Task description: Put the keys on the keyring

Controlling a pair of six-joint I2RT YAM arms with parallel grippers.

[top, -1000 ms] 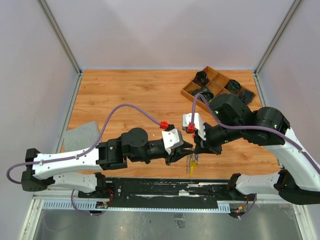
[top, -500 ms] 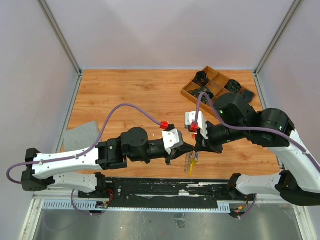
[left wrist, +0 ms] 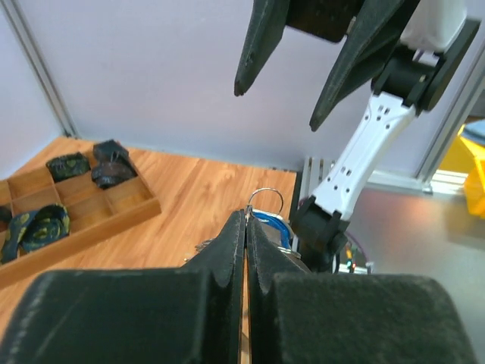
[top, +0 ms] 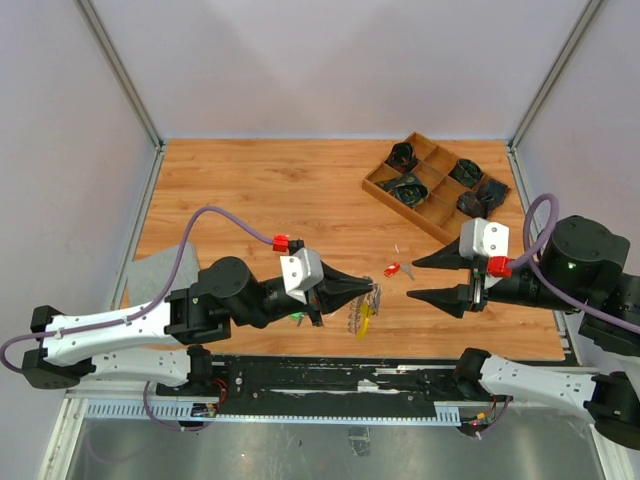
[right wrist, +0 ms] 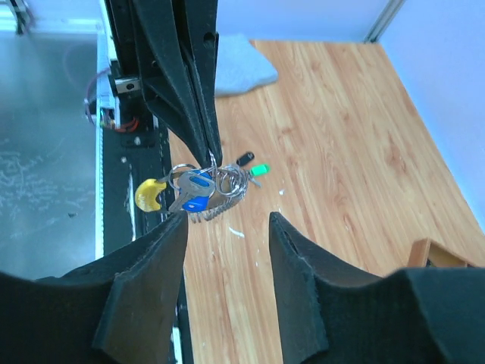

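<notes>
Gripping state, left: the left gripper (top: 375, 290) has its jaws pressed fully together on one wire turn of the keyring (top: 360, 312), which hangs free below the tips.
Gripping state, right: the right gripper (top: 410, 280) has its jaws roughly half open and holds nothing. It sits at 3 o'clock from the ring, apart from it.
Keyring location: in the air over the near edge of the table (top: 250, 190), at about 6 o'clock on the board in the overhead view.
Ring load: the right wrist view shows two blue keys (right wrist: 198, 182) hanging in the coil, with the yellow piece (right wrist: 150, 193) dangling at one side.
Loose keys: a red key (top: 393, 268) lies flat on the table at 1 o'clock from the ring. A green key (right wrist: 260, 169) lies at 9 o'clock from it.
Handling, ring: judged light and springy. The thin, smooth wire is likely to pivot or slip in a pinch, and the hanging bunch will probably swing when moved.
Handling, keys: judged light, rigid and not fragile. They lie flat on the wood, so there is little edge to catch.
Grasp point, key: the coloured plastic head, pinched across its flat faces, which leaves the hole and blade free.
Grasp point, ring: the bare wire beside the free end of the coil, clear of the keys already threaded.
Risk: a key could skid on the board as the jaws shut, and the ring could rotate in the pinch while threading.
</notes>
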